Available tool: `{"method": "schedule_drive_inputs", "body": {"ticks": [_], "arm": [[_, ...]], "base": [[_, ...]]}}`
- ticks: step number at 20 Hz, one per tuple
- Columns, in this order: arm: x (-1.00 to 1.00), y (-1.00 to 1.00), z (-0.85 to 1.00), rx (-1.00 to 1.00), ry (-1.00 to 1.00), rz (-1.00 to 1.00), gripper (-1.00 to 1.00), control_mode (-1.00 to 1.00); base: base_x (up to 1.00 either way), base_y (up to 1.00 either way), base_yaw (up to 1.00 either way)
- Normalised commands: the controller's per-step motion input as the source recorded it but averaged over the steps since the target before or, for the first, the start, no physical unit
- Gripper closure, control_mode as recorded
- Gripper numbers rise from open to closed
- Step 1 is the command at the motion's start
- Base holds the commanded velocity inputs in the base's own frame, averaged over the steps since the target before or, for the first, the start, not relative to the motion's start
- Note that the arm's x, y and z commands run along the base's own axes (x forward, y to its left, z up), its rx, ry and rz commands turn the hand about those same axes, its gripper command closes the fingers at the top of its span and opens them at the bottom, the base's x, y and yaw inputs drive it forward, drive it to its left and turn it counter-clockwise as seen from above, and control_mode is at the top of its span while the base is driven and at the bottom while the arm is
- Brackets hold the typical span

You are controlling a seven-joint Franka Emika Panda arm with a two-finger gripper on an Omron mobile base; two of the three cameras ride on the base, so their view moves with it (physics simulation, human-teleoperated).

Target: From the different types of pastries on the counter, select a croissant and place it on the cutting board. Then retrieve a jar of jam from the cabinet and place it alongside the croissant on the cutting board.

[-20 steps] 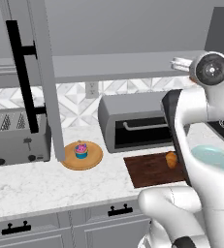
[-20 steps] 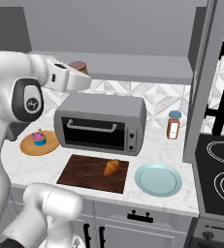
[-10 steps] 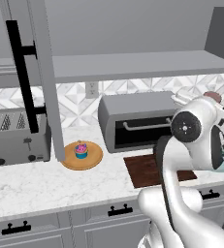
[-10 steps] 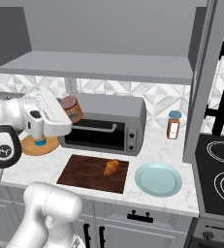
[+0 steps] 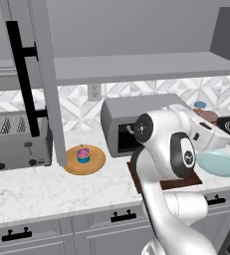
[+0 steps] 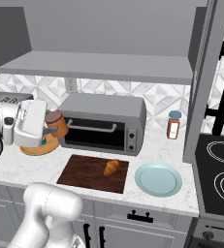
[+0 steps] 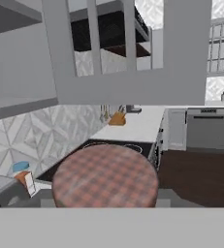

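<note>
A white robot arm stands at a kitchen worktop (image 6: 157, 145) with a dark wooden cutting board (image 6: 84, 172) lying in front of a grey toaster oven (image 6: 104, 123). On the board, toward its right end, rests a small golden croissant (image 6: 111, 167), so that half of the job looks done.

The fingers (image 6: 49, 131) are closed on a jam jar (image 6: 58, 127), brown with a red checked lid (image 7: 105, 177). From the right base view the jar hangs in the air above the round wooden plate at the oven's left end, level with the oven's door handle, and it appears tilted rather than upright. The hand camera looks out across the kitchen, with the checked lid at a slant low in the middle of the view.

What matters next is how the jar lies from the croissant: the croissant sits down and to the right of the jar, and the bare left half of the board lies down and to the right of it too. My judgement is that the jar needs turning upright and lowering onto that bare wood beside the pastry.

Away from the board, a pale blue plate (image 6: 158, 178) sits just right of it, a cupcake (image 5: 83, 154) on a round wooden plate (image 5: 84, 162) lies to its left, and a toaster (image 5: 17, 142) stands further left
</note>
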Motion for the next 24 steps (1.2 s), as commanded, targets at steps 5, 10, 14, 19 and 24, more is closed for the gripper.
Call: {"method": "schedule_drive_inputs", "body": {"ticks": [5,10,14,19,24], "arm": [[-0.06,-0.04,-1.0,-0.15,-0.16,-0.12,1.0,-1.0],[0.0,-0.06,-1.0,-0.17,-0.12,-0.07,1.0,-1.0],[0.0,0.0,-1.0,-0.14,-0.01,-0.03,1.0,-1.0],[0.04,0.0,-0.85,-0.01,0.0,0.0,1.0,-1.0],[0.14,-0.05,-0.48,0.02,0.0,0.17,1.0,-1.0]], "base": [[0.0,0.0,0.0],[0.0,0.0,0.0],[0.0,0.0,0.0],[0.0,0.0,0.0],[0.0,0.0,0.0]]}}
